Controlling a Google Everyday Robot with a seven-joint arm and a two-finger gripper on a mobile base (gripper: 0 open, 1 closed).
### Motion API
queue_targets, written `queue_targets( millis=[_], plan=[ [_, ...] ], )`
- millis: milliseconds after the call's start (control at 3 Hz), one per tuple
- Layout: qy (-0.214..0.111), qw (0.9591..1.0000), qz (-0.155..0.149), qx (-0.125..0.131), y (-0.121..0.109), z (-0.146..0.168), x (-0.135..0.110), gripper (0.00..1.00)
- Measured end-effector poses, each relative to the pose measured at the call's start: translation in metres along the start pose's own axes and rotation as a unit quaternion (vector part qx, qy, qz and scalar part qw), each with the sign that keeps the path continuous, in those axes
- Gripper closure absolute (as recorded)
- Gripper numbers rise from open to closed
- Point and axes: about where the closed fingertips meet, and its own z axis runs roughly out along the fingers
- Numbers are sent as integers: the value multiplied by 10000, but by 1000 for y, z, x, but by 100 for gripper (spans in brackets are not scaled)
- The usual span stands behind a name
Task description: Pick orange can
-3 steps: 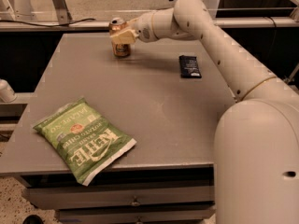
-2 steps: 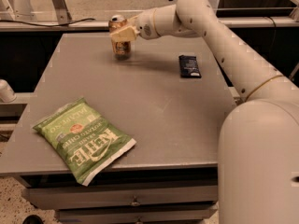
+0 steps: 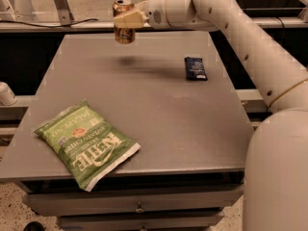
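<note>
The orange can [image 3: 124, 32] is a small orange-gold drink can with a silver top. It hangs upright in the air above the far left part of the grey table [image 3: 144, 105], with its shadow on the tabletop below. My gripper [image 3: 126, 21] reaches in from the right on the long white arm and is shut on the orange can around its upper half.
A green chip bag [image 3: 86, 144] lies flat at the table's near left corner. A flat dark blue packet [image 3: 195, 68] lies at the far right. A white object [image 3: 6, 94] sits off the table's left edge. Rails and a stand run behind the table.
The gripper has lifted the orange can off the tabletop. It now hangs above the table, where before it stood on the surface.
</note>
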Motion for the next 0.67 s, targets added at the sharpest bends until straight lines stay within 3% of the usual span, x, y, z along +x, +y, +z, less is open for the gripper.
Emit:
queue_targets(
  millis=[333,667],
  plan=[
    [-415,9990,144,79,3,-10,-31,100],
    [-444,9989,156,78,3,-10,-33,100]
  ],
)
